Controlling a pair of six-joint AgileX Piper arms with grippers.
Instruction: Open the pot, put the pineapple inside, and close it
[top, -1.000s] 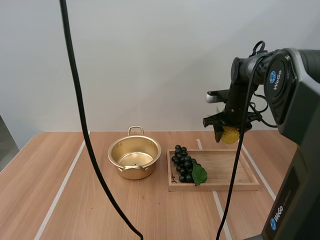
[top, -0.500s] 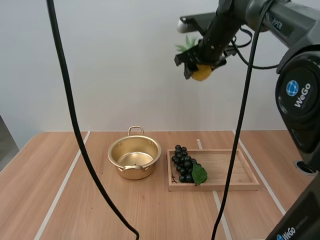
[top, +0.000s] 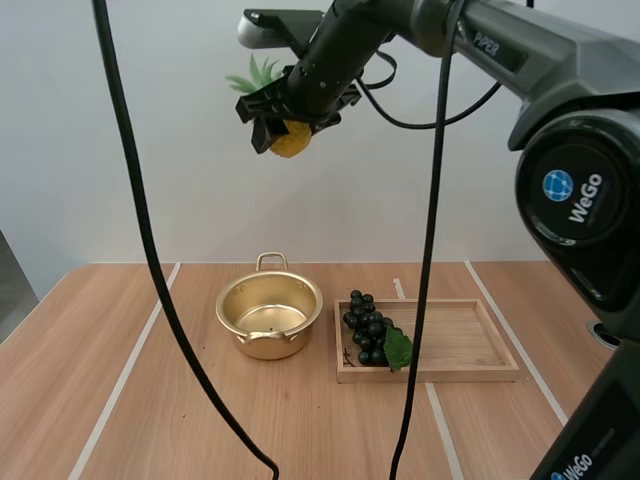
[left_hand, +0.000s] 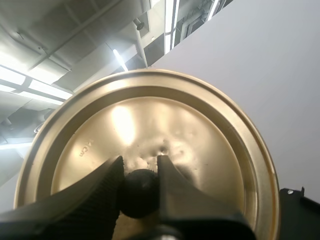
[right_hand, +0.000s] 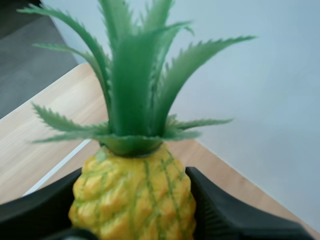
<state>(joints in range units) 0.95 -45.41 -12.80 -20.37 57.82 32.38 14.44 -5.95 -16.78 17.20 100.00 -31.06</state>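
Note:
High above the table my right gripper (top: 285, 125) is shut on a small yellow pineapple (top: 291, 139) with a green crown, roughly over the pot. The gold pot (top: 269, 316) stands open on the table, with nothing inside it. In the right wrist view the pineapple (right_hand: 134, 194) sits squeezed between my black fingers (right_hand: 225, 215), crown pointing away. My left gripper (left_hand: 140, 192) is shut on the black knob (left_hand: 139, 193) of the gold lid (left_hand: 200, 150), seen from its top side.
A wooden tray (top: 470, 345) lies to the right of the pot, with a bunch of dark grapes (top: 368, 327) and a green leaf at its left end. White lines cross the wooden tabletop.
My right arm has lifted the pineapple from above the tray, far upward and to the left, until it hangs above the pot. Pot, tray and grapes have stayed put.

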